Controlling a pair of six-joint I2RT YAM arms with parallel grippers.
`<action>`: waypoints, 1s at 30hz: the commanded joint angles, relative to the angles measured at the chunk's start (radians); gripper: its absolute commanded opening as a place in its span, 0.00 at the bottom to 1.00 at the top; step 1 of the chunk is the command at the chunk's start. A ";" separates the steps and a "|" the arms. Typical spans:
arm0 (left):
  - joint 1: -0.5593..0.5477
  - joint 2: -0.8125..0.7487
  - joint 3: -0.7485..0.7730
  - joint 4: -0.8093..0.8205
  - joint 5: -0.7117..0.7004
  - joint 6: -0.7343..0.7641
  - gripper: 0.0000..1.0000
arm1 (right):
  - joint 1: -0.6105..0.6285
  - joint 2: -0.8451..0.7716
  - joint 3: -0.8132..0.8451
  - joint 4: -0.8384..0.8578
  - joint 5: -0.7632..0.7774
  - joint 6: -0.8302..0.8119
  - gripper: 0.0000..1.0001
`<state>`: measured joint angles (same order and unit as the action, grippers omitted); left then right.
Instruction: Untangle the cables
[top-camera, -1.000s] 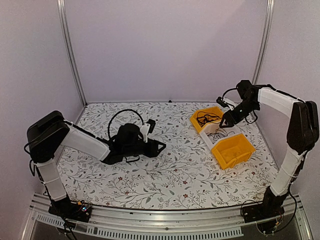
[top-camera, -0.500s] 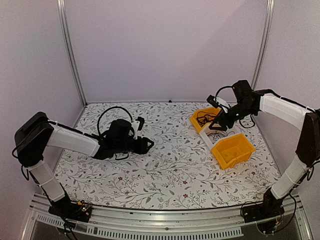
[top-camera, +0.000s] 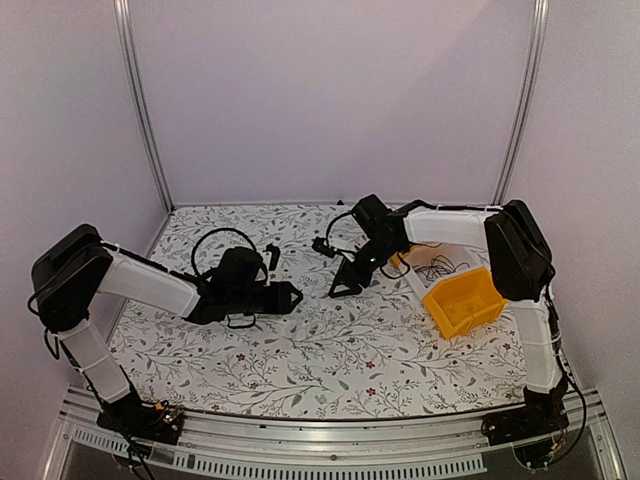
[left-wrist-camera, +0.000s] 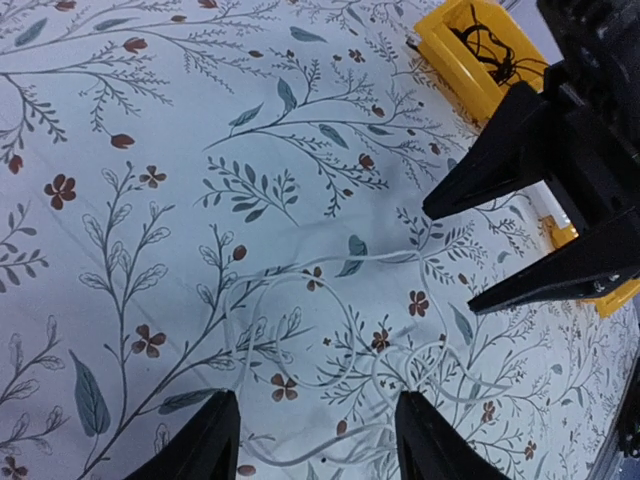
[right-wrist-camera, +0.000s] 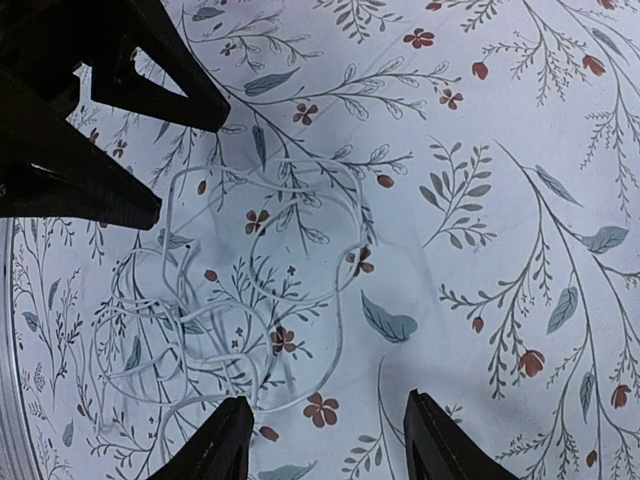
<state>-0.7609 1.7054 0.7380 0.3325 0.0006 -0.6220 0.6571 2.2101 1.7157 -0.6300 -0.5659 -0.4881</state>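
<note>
With the left gripper (top-camera: 293, 293) and right gripper (top-camera: 342, 287) both spread and empty, nose to nose over the white cables (right-wrist-camera: 195, 330) on the table (top-camera: 330, 360), they may collide or grab several loops, tightening knots.

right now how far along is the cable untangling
Little looks done: the white cables lie in one looping tangle on the table. In hand: nothing yet; both arms' jaws stand open over that tangle, gripping nothing. Left: pulling those loops apart, plus the black cables bunched in the yellow bin.
</note>
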 joint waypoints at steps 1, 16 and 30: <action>0.009 -0.011 -0.031 0.043 -0.014 -0.053 0.53 | 0.019 0.094 0.117 -0.005 0.015 0.041 0.56; 0.008 0.119 0.049 0.109 0.017 -0.030 0.53 | 0.047 0.029 0.207 -0.033 -0.075 0.044 0.00; 0.012 0.392 0.282 0.143 0.018 -0.048 0.50 | 0.047 -0.313 0.373 -0.166 -0.225 0.030 0.00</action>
<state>-0.7586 2.0541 0.9932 0.4599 0.0181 -0.6621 0.6960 2.0304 2.0045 -0.7567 -0.7425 -0.4427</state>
